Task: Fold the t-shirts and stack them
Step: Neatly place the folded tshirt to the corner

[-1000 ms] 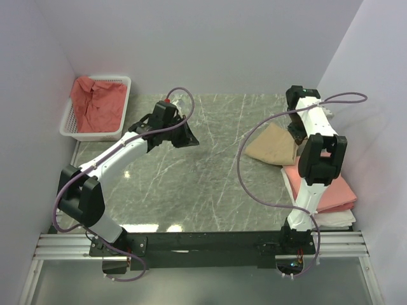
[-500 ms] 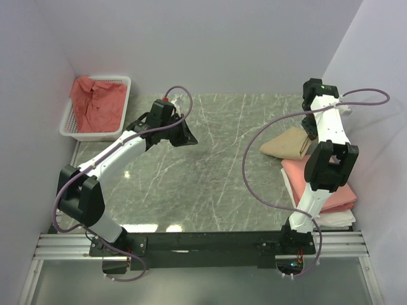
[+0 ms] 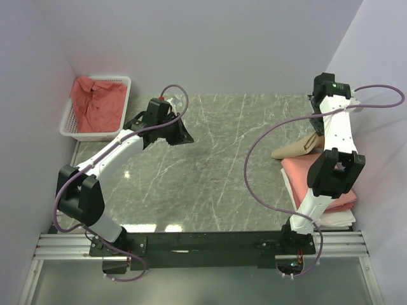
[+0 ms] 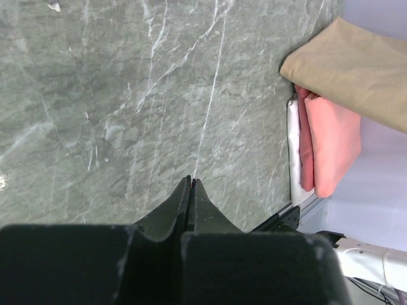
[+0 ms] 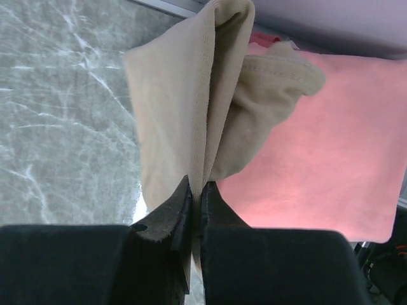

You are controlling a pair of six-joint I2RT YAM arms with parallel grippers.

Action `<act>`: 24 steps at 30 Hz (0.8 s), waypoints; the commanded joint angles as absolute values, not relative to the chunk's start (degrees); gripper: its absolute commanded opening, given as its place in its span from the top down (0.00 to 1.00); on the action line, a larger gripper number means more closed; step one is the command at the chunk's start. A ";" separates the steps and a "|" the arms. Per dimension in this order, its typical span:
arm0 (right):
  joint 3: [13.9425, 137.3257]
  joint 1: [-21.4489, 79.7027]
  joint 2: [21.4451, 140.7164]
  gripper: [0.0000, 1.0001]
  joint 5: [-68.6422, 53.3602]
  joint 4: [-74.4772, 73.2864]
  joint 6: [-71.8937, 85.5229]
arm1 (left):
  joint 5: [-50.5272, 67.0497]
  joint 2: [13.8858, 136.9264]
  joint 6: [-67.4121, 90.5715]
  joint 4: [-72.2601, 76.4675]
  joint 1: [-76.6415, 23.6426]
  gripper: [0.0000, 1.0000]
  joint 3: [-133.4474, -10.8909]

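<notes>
My right gripper (image 5: 200, 185) is shut on a fold of the tan t-shirt (image 5: 191, 95). The shirt hangs bunched from the jaws, partly over the folded salmon-pink t-shirt (image 5: 318, 140). From above, the tan t-shirt (image 3: 294, 148) droops at the back edge of the pink stack (image 3: 297, 176) by the right wall, and my right arm hides the gripper itself. A crumpled coral-red t-shirt (image 3: 95, 101) lies in the basket at the far left. My left gripper (image 4: 191, 181) is shut and empty above bare tabletop, left of centre (image 3: 184, 135).
The white mesh basket (image 3: 70, 130) stands at the back left corner. A white sheet (image 3: 337, 220) lies under the pink stack, near the table's right front edge. Walls close in at left, back and right. Purple cables loop from both arms.
My right arm has swung right and back, lifting the tan t-shirt higher at the pink stack's edge. The left arm has drawn slightly left.
</notes>
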State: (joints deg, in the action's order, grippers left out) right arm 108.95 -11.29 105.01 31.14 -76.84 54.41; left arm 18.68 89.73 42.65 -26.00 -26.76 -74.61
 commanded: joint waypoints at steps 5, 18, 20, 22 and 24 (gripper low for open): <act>113.47 -12.30 100.81 1.00 31.38 -82.44 53.09 | 19.60 89.82 40.96 -26.02 -26.02 1.00 -76.64; 116.19 -13.62 98.35 1.00 29.36 -82.44 51.07 | 19.95 90.35 40.69 -25.93 -25.14 1.00 -76.29; 116.37 -13.71 97.74 1.00 29.27 -82.53 50.89 | 19.86 90.26 40.78 -25.84 -25.05 1.00 -76.20; 116.54 -13.80 97.12 1.00 29.09 -82.44 50.63 | 19.95 90.26 40.78 -25.66 -25.05 1.00 -75.85; 116.54 -13.97 96.59 1.00 29.00 -82.44 50.54 | 19.95 90.35 40.78 -25.58 -25.05 1.00 -75.67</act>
State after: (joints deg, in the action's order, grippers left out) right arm 113.38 -13.28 100.88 27.94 -77.34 51.09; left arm 18.83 90.56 42.13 -26.04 -25.21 -74.61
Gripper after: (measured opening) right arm 0.055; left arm 0.012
